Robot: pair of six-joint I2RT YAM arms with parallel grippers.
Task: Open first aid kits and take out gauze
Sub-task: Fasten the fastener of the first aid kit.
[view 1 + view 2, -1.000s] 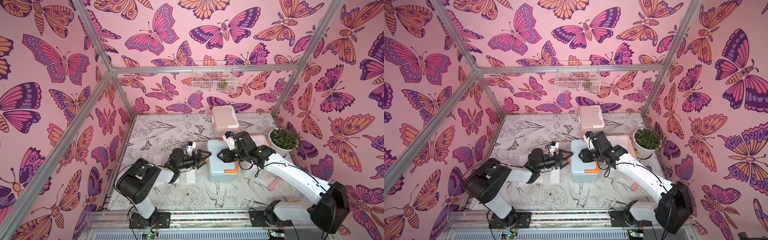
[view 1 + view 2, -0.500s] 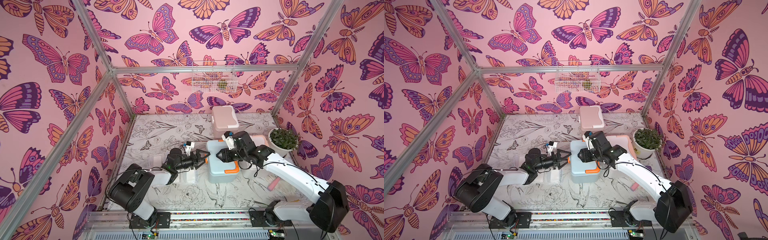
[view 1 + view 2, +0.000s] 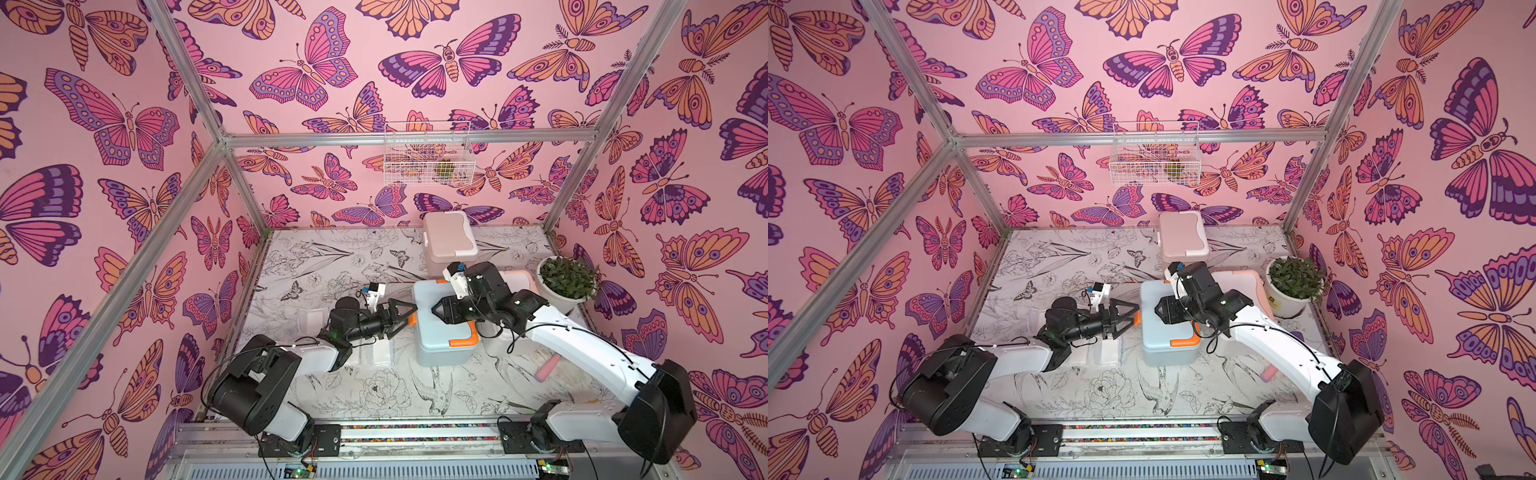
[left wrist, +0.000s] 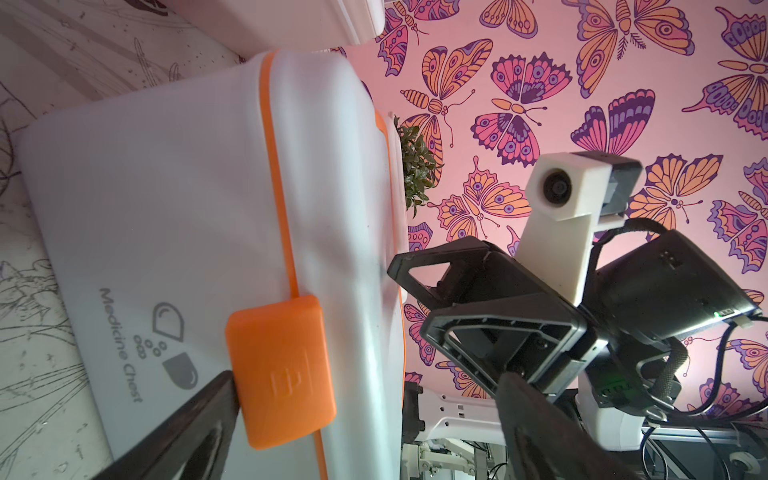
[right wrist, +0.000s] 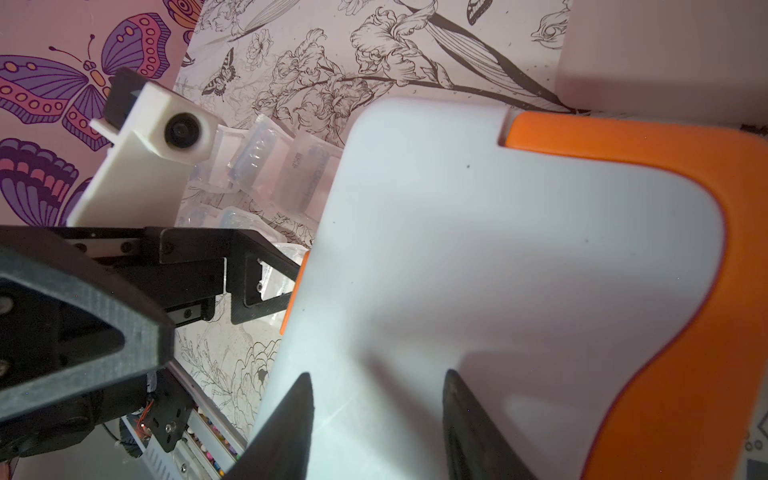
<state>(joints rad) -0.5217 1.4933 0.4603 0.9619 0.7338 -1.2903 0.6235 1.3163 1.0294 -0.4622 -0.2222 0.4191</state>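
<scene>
Underneath everything, the table [image 3: 332,257], white with black line-drawn flowers and birds.

Mid-table, upright and shut, the blue-grey kit [image 3: 440,332]: boxy, with rounded corners, an orange seam under the lid and an orange handle [image 5: 685,291] folded flat on top. Long axis running from the near edge toward the back wall. Front face printed "Medicine Chest", carrying the orange latch [image 4: 286,370] and turned toward the left arm's side.

Behind it, by the back wall, the beige-pink kit [image 3: 449,237], upright with its lid down. Just right of the blue-grey one and largely hidden by the right arm, the white kit with peach trim [image 3: 515,278]; open or shut cannot be told. Contents of all three hidden.

Farther right, a white pot [image 3: 557,297] holding a leafy green plant. High on the back wall, a wire basket [image 3: 428,153] with a small greenish thing inside, too small to name.

Left end effector [image 3: 405,318] spread wide at the latch, one finger [image 4: 187,424] just beside it, gripping nothing. Right end effector [image 3: 436,311] about half apart over the lid, tips down at its surface, nothing between them; contact not certain.

On the table left of the blue-grey kit, partly under the left arm, gauze packets [image 3: 378,353]: flat, square and clear with white pads inside, lying loose and overlapping.
</scene>
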